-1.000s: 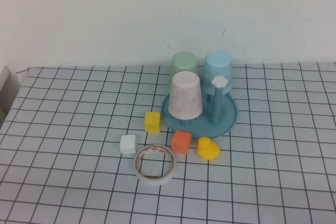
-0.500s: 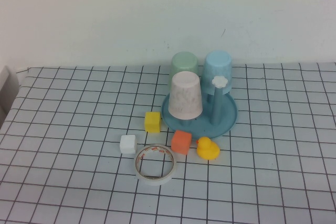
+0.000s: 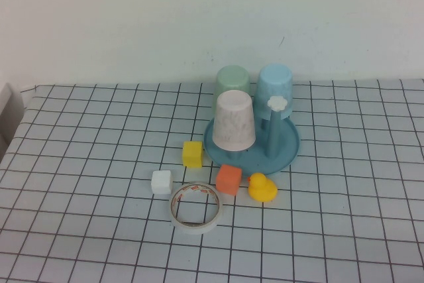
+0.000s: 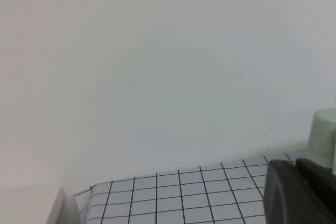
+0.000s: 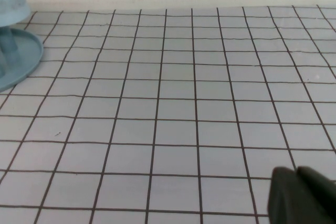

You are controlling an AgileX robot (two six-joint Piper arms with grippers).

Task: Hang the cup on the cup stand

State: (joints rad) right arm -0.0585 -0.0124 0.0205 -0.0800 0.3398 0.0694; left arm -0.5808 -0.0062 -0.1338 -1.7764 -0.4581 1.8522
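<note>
At the lower edge of each wrist view, a dark gripper body is seen: the left gripper (image 4: 299, 192) is held above the table's near-left area, facing the back wall, and the right gripper (image 5: 302, 195) hangs low over bare grid cloth to the right of the stand. Both sets of fingers are closed together with nothing between them. Neither arm appears in the high view, so both are judged parked clear of the work area. No change is found across the last second: every object lies exactly as it did. The cup (image 3: 275, 89) is seated upside down at the back right of the cup stand (image 3: 286, 154), beside the mint-green cup (image 3: 232, 81) and behind the speckled cup (image 3: 234, 120); one capped peg (image 3: 277, 104) remains bare. The unchanged scene and retracted arms suggest that the hanging is complete. A tape roll (image 3: 195, 207), blocks and a toy duck (image 3: 262, 187) lie in front, untouched.
</note>
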